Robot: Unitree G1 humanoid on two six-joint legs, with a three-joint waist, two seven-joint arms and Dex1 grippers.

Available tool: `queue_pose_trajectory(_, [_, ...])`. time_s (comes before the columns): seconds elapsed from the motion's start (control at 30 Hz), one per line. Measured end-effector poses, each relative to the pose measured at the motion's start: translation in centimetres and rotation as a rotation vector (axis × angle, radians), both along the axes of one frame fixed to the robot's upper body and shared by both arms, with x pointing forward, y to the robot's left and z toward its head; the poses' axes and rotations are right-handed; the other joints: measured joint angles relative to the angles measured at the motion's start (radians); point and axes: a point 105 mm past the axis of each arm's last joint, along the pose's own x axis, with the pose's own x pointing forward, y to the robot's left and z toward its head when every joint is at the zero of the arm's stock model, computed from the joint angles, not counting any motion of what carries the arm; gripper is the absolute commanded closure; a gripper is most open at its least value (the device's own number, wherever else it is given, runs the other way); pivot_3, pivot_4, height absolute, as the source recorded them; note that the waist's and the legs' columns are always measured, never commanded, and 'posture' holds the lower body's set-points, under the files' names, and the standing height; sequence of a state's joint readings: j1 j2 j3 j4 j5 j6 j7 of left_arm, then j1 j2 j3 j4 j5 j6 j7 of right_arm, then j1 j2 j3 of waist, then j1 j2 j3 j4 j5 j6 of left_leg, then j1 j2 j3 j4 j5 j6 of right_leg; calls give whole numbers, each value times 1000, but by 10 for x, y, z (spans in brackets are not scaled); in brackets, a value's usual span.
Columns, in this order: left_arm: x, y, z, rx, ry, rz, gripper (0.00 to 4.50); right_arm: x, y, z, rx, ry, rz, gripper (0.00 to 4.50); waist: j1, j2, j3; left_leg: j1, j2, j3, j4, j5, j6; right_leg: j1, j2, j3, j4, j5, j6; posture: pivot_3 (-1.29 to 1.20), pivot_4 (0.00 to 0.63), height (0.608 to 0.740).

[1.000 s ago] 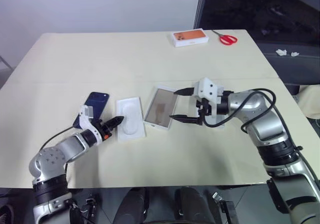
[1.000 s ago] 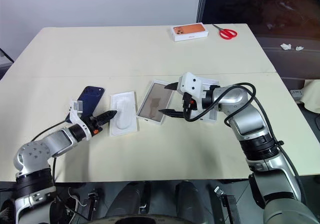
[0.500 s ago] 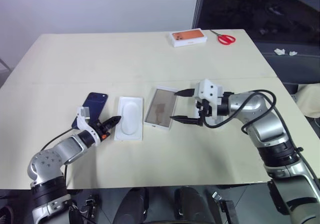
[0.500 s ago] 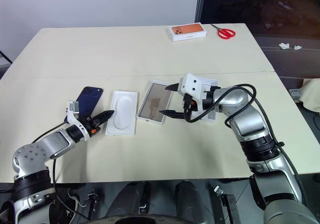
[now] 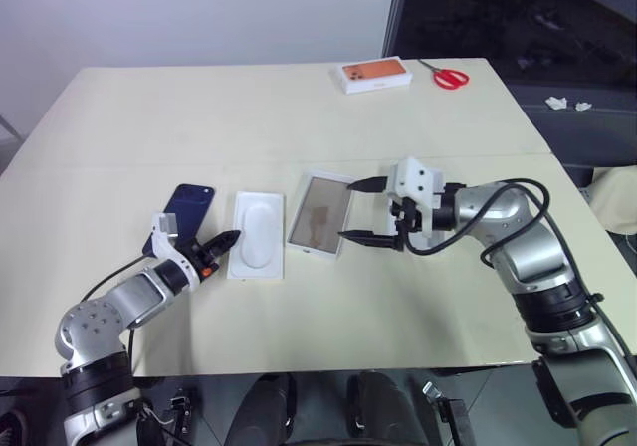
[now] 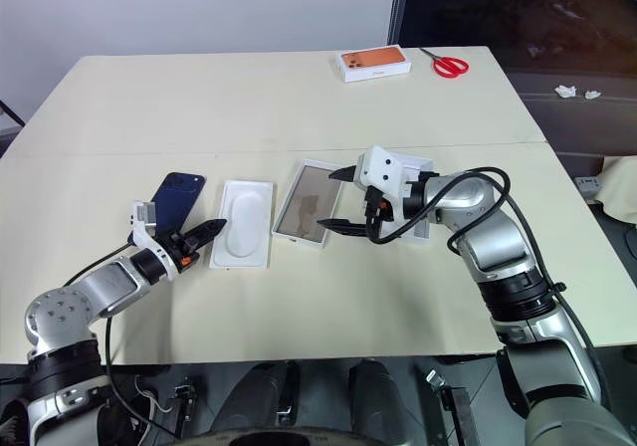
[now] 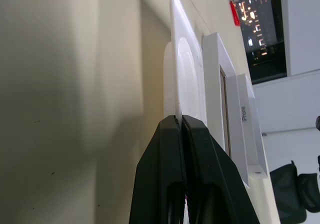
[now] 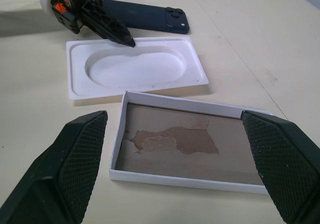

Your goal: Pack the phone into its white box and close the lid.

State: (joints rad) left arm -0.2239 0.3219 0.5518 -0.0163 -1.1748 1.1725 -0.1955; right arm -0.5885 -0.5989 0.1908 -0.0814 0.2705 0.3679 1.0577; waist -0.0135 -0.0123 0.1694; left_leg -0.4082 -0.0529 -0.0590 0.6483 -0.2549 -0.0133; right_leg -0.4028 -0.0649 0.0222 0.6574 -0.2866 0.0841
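Roughly centred on the cream table [image 5: 299,108] lies a row of flat items; from the robot's left: the phone [image 5: 185,212], the white insert [image 5: 257,235] with its oval recess, then the white box [image 5: 320,214], tan floor up and scuffed. Phone lies face down, camera cluster at its far end, at about 9 o'clock of the insert and just beside it; box sits at 3 o'clock of the insert, near but apart. Lid [image 6: 422,222] mostly hidden behind the right arm, at 3 o'clock of the box; a white edge shows.

Left gripper [image 5: 227,239] low over the table, fingers pressed together, tips at the near-left edge of the insert; the left wrist view puts them against its rim, though whether they pinch it I cannot tell. Right gripper [image 5: 365,209] hangs at the box's right edge, fingers spread wide, holding nothing.

Far edge of the table, about 12 o'clock: small orange-topped box [image 5: 378,74]; red-handled scissors [image 5: 450,76] at its 3 o'clock.
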Motion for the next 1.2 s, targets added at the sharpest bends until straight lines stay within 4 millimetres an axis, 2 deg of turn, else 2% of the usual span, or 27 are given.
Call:
queue_pose_trajectory(0.07, [-4, 11, 14, -85, -38, 35, 4445, 1, 19, -10, 18, 23, 11, 0, -11, -4, -1, 0, 3, 0, -1, 0, -1, -1, 2, 1, 0, 0, 0, 0, 150, 740])
queue_pose_trajectory(0.13, [-6, 20, 32, -139, -94, 48, 4445, -5, 40, -28, 1, 79, 59, 0, -6, -3, 0, -1, 4, 0, -1, 1, -2, -3, 3, 0, 1, 0, 0, 0, 150, 740])
queue_pose_trajectory(0.17, [-7, 21, 38, -147, -109, 46, 4445, -7, 42, -33, -14, 91, 66, 0, -1, -2, 0, -1, 3, 0, -1, 1, -2, -3, 2, 0, 2, 0, 0, 0, 150, 740])
queue_pose_trajectory(0.37, [-10, 26, 44, -149, -105, 63, 4445, -2, 35, -31, -22, 76, 32, 0, 16, -4, 0, -1, -1, 0, 1, 1, -1, -2, -1, 0, 1, 0, 0, 0, 150, 740])
queue_pose_trajectory(0.7, [-10, 22, 44, -143, -87, 52, 4445, 0, 34, -32, -37, 71, 19, 0, 2, -4, 0, -1, 0, 0, 0, 1, -2, -2, 0, 0, 1, 0, 0, 0, 150, 740])
queue_pose_trajectory(0.87, [-11, 22, 43, -137, -76, 48, 4445, 2, 32, -39, -60, 107, -19, 0, 1, -4, 0, -1, 0, -1, -1, 1, -2, -3, 0, 0, 1, 0, 0, 0, 150, 740])
queue_pose_trajectory(1.03, [-10, 25, 45, -122, -82, 60, 4445, 0, 37, -57, -147, 206, -67, 0, 1, -3, 0, -1, 0, -1, -1, 1, -2, -3, 0, 0, 2, 0, 0, 0, 150, 740])
queue_pose_trajectory(1.2, [-10, 29, 47, -100, -85, 64, 4445, -5, 43, -59, -201, 236, -62, 0, 1, -3, 0, -1, 0, -1, -1, 1, -2, -3, 0, 0, 1, 0, 0, 0, 150, 740])
